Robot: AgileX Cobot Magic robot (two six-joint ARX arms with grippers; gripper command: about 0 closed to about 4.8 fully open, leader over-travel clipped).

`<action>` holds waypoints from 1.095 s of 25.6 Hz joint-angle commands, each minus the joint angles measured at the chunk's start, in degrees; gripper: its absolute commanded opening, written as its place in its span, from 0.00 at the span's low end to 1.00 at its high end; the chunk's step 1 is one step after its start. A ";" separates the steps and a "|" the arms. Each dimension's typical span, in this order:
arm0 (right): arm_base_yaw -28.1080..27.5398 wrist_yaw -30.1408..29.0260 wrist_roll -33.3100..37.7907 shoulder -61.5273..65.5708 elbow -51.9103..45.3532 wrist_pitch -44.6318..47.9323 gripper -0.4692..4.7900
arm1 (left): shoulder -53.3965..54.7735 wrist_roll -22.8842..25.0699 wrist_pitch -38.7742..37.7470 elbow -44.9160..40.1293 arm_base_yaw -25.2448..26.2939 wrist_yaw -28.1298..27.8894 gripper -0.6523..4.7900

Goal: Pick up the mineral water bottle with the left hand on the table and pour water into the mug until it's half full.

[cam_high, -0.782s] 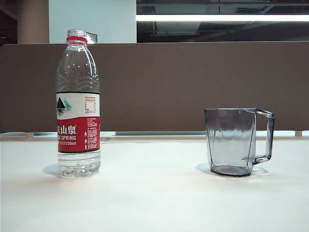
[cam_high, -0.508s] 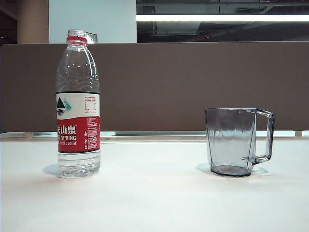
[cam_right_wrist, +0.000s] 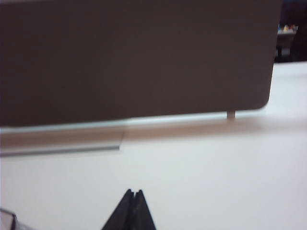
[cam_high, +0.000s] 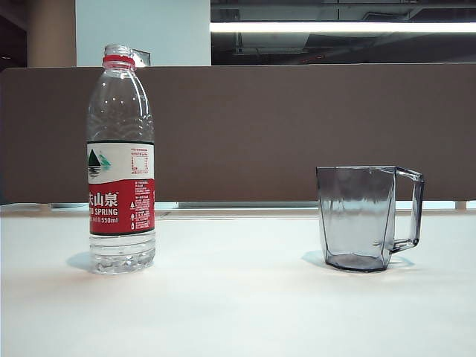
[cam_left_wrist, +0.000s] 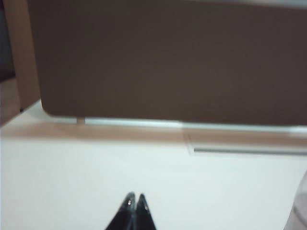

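Observation:
The mineral water bottle [cam_high: 121, 160] stands upright and uncapped on the left of the white table [cam_high: 238, 305]; clear ribbed plastic, red neck ring, red-and-white label. The smoky grey mug [cam_high: 362, 217] stands on the right, handle turned to the right, nothing visible in it. Neither arm shows in the exterior view. In the left wrist view my left gripper [cam_left_wrist: 135, 198] is shut, black tips together over bare tabletop, holding nothing. A clear blurred edge, perhaps the bottle [cam_left_wrist: 300, 206], shows at that frame's border. In the right wrist view my right gripper [cam_right_wrist: 134, 192] is shut and empty; a corner of the mug [cam_right_wrist: 8, 218] peeks in.
A brown partition panel [cam_high: 297, 126] runs along the table's far edge, with a narrow gap beneath it. White tabletop stretches between bottle and mug and in front of both.

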 commanded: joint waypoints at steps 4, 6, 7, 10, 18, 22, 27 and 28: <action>0.07 -0.85 0.39 4.07 8.20 -0.79 0.09 | 5.42 -0.59 0.72 5.60 -0.15 3.13 0.11; 0.09 -3.21 0.37 7.65 11.32 -0.72 0.09 | 10.38 -0.59 0.98 8.52 -0.17 4.76 0.11; 0.09 -4.66 0.37 9.14 12.50 -0.72 0.09 | 12.44 -0.59 1.46 9.62 -0.17 5.55 0.11; 0.13 -9.25 0.37 13.94 16.20 -0.68 0.09 | 18.86 -0.72 3.69 12.37 -0.26 8.83 0.11; 2.12 -10.34 0.37 21.46 23.63 -1.36 0.09 | 27.45 -1.09 9.35 15.54 -9.44 8.85 0.11; 5.64 -10.12 0.37 23.96 26.18 -4.59 0.08 | 29.38 -0.46 9.35 16.00 -16.66 2.12 0.11; 12.39 -8.44 0.35 24.39 26.80 -10.75 0.09 | 29.75 0.11 8.76 16.13 -20.50 1.68 0.11; 13.49 -7.39 0.35 24.37 26.80 -12.17 0.09 | 29.75 0.11 8.26 16.13 -20.55 1.75 0.11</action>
